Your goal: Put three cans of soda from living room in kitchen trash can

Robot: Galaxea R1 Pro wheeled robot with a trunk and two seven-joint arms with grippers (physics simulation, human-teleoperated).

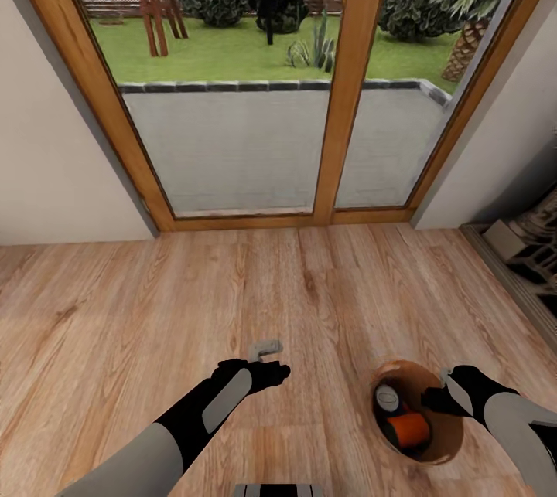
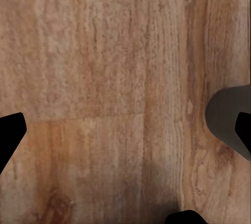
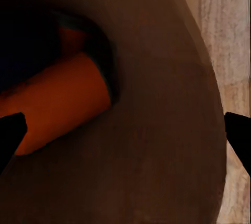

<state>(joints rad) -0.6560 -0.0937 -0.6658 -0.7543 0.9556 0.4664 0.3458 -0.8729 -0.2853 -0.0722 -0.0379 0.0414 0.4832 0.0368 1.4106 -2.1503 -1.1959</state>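
The scene is a light wood floor in front of wood-framed glass doors that look onto a paved terrace and lawn; this matches the living room, not the kitchen. The tash can stands on the floor by the right arm, well apart from the doors. In the head view, two cans are distinguishable inside it: an orange can lying on its side and a second can presenting its silver top. A third can cannot be confirmed. Judged from this, at least two cans are loaded, and carrying the bin to the kitchen remains outstanding. The right gripper sits at the bin's rim; its fingertips appear wide apart in the right wrist view, with the bin's wall and rim between them, though whether they bear on the rim cannot be determined. The left gripper hangs over bare floor, spread and empty. The right wrist view adds the bin's dark tan interior wall and the orange can at close range; the head view alone supplies the room context.
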